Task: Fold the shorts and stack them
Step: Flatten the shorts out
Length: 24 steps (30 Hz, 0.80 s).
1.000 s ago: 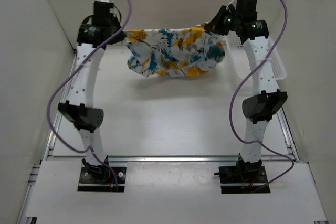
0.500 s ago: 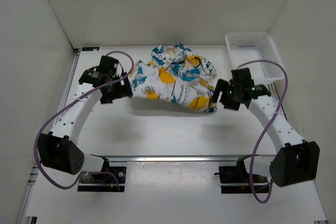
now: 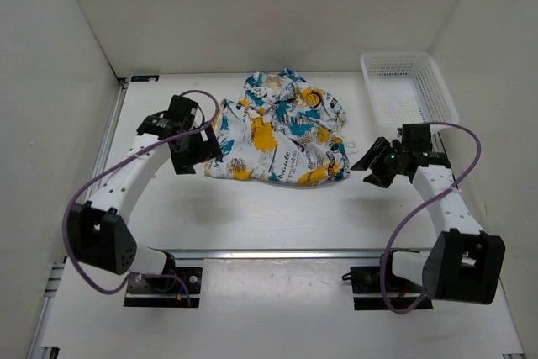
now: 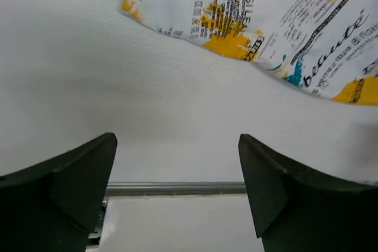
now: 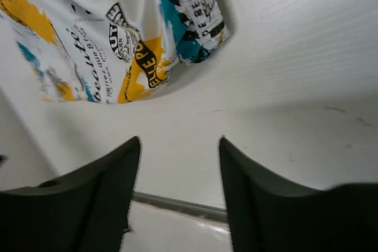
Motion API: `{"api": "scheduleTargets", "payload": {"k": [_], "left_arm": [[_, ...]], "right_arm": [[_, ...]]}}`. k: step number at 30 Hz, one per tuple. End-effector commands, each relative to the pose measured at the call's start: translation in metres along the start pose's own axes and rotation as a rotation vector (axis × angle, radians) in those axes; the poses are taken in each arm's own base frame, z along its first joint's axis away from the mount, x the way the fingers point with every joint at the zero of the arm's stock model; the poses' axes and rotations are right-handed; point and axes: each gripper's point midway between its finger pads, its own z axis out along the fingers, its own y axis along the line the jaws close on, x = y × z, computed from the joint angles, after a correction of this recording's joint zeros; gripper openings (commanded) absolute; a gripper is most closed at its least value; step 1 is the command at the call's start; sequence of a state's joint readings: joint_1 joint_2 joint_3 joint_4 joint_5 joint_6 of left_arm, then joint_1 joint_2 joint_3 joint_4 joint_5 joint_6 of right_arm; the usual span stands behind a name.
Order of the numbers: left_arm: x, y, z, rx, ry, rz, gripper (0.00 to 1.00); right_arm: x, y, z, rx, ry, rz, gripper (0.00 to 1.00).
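White walls closed in a pale desk on three sides.

Top camera: I found the shorts lying at mid-desk toward the far wall, partly spread and rumpled along the far edge, with no clean fold evident. The left tool sat just beside the garment's left edge and the right tool near its right edge. In my judgement, flanking the cloth this way suited taking hold at opposite ends. A white lattice basket stood in the far right corner, apart from the cloth.

Left wrist camera: both fingers were spread wide with bare desk between them and nothing held. The printed edge lay beyond the tips, clear of them.

Right wrist camera: the fingers were likewise parted and empty. A bunched corner of the shorts lay just ahead.

Assessment: folding appeared barely started and stacking was not yet done. I judged the soft fabric liable to slip or bunch if only one layer were pinched.
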<state>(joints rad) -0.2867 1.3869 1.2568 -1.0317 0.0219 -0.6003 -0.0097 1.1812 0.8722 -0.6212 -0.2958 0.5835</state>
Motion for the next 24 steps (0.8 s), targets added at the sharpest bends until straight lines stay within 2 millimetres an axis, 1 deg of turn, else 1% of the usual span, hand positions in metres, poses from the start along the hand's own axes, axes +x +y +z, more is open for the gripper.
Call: {"api": "scheduleTargets", "payload": {"k": [1,2,3,4,5,6,7,8,10,12,13,14,15,16,17,19,20,21,22,23,24], "left_arm": [[0.014,-0.019,0.035,0.075,0.101,-0.073,1.00],[0.022,-0.014,0.051,0.064,0.156,-0.130,1.00],[0.024,-0.014,0.059,0.077,0.179,-0.153,1.00],[0.017,-0.019,0.069,0.116,0.161,-0.170,1.00],[0.013,-0.016,0.076,0.123,0.165,-0.200,1.00],[0.017,-0.016,0.089,0.116,0.195,-0.205,1.00],[0.010,-0.016,0.095,0.113,0.192,-0.215,1.00],[0.007,-0.017,0.099,0.110,0.197,-0.216,1.00],[-0.007,-0.021,0.111,0.097,0.181,-0.203,1.00],[-0.016,-0.025,0.120,0.095,0.183,-0.203,1.00],[-0.018,-0.026,0.124,0.094,0.186,-0.191,1.00],[-0.020,-0.026,0.127,0.091,0.190,-0.192,1.00],[-0.021,-0.027,0.131,0.088,0.194,-0.193,0.96],[-0.024,-0.028,0.137,0.086,0.198,-0.184,0.79],[-0.026,-0.027,0.139,0.077,0.194,-0.184,0.66],[-0.034,-0.027,0.141,0.082,0.182,-0.180,0.27],[-0.039,-0.025,0.142,0.080,0.177,-0.191,0.11],[-0.044,-0.025,0.140,0.093,0.170,-0.186,0.11],[-0.055,-0.022,0.137,0.096,0.153,-0.192,0.11],[-0.059,-0.025,0.131,0.102,0.143,-0.190,0.11],[-0.066,-0.023,0.129,0.107,0.127,-0.199,0.11]], "right_arm": [[0.013,0.013,0.012,-0.241,0.130,0.138,0.65],[0.016,0.011,0.016,-0.253,0.154,0.183,0.76],[0.013,0.013,0.017,-0.273,0.155,0.196,0.79],[0.014,0.012,0.017,-0.291,0.170,0.223,0.81],[0.012,0.013,0.022,-0.300,0.177,0.231,0.85],[0.009,0.011,0.024,-0.297,0.174,0.252,0.85],[0.007,0.010,0.027,-0.296,0.176,0.262,0.86],[0.001,0.009,0.029,-0.310,0.160,0.258,0.86],[-0.001,0.006,0.039,-0.300,0.177,0.299,0.86],[-0.005,0.002,0.053,-0.293,0.188,0.340,0.86],[-0.005,0.001,0.057,-0.296,0.200,0.358,0.85],[-0.006,-0.002,0.065,-0.291,0.207,0.376,0.84],[-0.007,-0.003,0.069,-0.287,0.213,0.404,0.81],[-0.006,-0.005,0.071,-0.281,0.223,0.412,0.81],[-0.006,-0.006,0.074,-0.279,0.225,0.422,0.80],[-0.010,-0.006,0.077,-0.258,0.217,0.417,0.80],[-0.011,-0.008,0.079,-0.243,0.218,0.424,0.80],[-0.008,-0.006,0.080,-0.227,0.230,0.411,0.80],[-0.007,-0.005,0.084,-0.210,0.243,0.407,0.78],[-0.002,-0.006,0.090,-0.182,0.247,0.393,0.78],[-0.001,-0.005,0.093,-0.168,0.252,0.387,0.78]]}}
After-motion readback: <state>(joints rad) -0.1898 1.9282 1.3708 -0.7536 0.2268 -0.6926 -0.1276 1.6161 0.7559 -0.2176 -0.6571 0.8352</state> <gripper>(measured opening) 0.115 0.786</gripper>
